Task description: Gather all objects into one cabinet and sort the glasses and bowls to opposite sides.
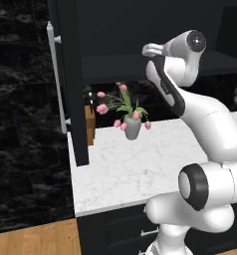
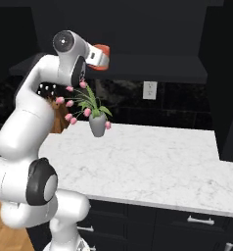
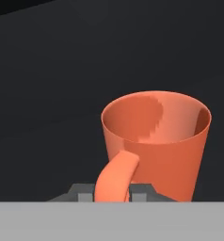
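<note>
orange mug (image 3: 156, 141), handle pinched between tool (image 3: 112, 194)

No readable text in any view
The orange mug (image 3: 156, 141), the counter (image 2: 157, 157) and the black cabinet (image 1: 73, 74) carry no lettering, as far as these coarse renders show
</note>
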Motion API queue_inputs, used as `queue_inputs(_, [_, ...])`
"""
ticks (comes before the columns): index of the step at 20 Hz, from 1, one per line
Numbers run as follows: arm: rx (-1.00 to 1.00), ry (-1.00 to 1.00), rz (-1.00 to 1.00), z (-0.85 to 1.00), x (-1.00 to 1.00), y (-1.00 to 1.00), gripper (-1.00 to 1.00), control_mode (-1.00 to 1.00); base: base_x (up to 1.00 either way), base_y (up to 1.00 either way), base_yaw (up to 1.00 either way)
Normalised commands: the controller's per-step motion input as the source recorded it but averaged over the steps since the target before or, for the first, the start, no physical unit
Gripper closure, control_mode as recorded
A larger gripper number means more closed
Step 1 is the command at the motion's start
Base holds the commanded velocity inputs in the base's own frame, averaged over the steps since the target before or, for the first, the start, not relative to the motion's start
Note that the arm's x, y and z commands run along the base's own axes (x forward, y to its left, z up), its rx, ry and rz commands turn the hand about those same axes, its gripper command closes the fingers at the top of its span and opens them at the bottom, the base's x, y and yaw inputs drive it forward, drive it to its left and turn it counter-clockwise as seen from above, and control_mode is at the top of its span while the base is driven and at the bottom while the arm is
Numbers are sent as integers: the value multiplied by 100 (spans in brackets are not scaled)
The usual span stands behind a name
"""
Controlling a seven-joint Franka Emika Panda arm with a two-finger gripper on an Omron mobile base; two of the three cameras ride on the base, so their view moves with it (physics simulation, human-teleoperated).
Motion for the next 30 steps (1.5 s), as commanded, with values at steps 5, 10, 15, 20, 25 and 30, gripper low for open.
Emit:
queue_inputs(5, [0,0,19,70,-71,-6,100,-100,0,0,0])
queue_inputs(10, [-4,1,19,65,-98,-3,100,-100,0,0,0])
queue_inputs(15, [-11,8,10,20,-100,-7,100,-100,0,0,0])
queue_inputs(20, [-13,8,6,-3,-100,-1,100,-100,0,0,0])
queue_inputs(25, [-5,0,1,-40,-100,-9,100,-100,0,0,0])
queue_inputs(30, [20,0,8,-72,-42,-8,100,-100,0,0,0])
